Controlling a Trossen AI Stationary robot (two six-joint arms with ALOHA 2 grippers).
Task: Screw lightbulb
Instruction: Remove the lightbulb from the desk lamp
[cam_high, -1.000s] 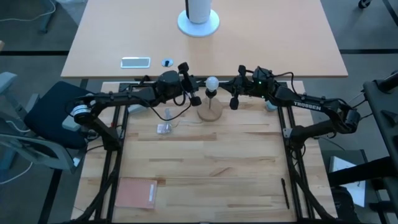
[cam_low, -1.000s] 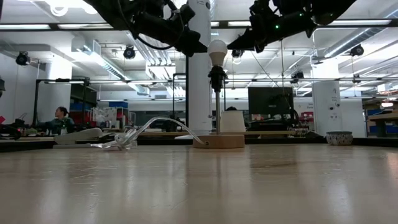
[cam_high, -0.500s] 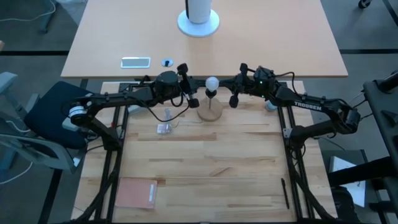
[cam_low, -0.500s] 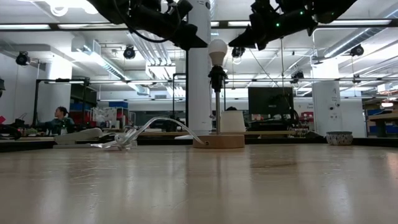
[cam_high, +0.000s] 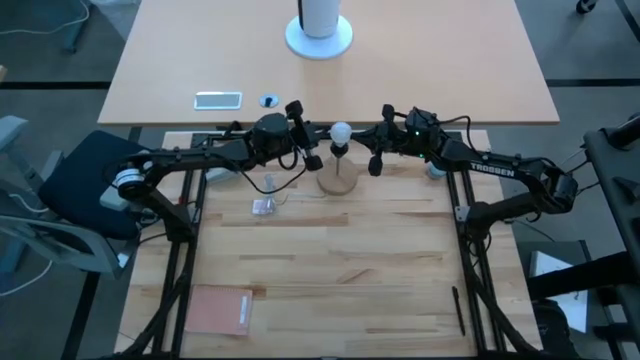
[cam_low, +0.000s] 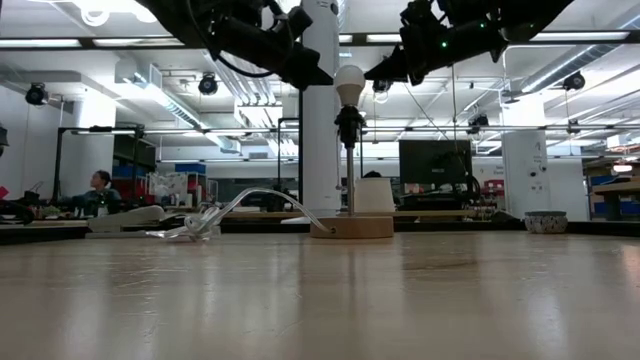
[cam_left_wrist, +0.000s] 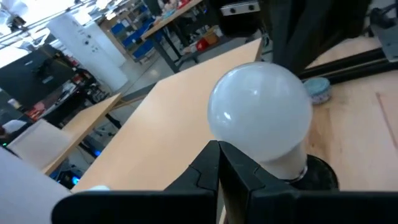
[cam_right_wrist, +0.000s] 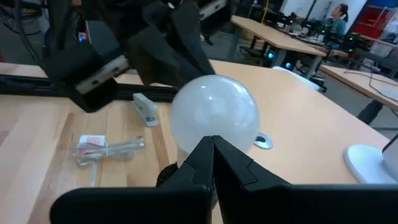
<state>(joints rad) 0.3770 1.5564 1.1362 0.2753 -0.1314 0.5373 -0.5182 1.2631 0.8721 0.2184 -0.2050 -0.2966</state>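
Observation:
The frosted white lightbulb (cam_high: 341, 132) sits upright in the black socket stem (cam_low: 349, 130), which stands on a round wooden base (cam_high: 338, 180) at the table's far middle. My left gripper (cam_high: 320, 137) is shut. Its tip is level with the bulb, close to the bulb's left side (cam_low: 325, 78). My right gripper (cam_high: 363, 138) is shut, with its tip close to the bulb's right side (cam_low: 372, 75). In the left wrist view the bulb (cam_left_wrist: 258, 118) shows just past the closed fingertips. The right wrist view shows it the same way (cam_right_wrist: 214, 115). I see no touch.
A clear plastic wrapper (cam_high: 265, 207) and a clear cord (cam_low: 250, 200) lie left of the wooden base. A reddish pad (cam_high: 220, 310) lies near the front left and a black pen (cam_high: 458, 310) near the front right. A second table behind holds a white stand (cam_high: 320, 35).

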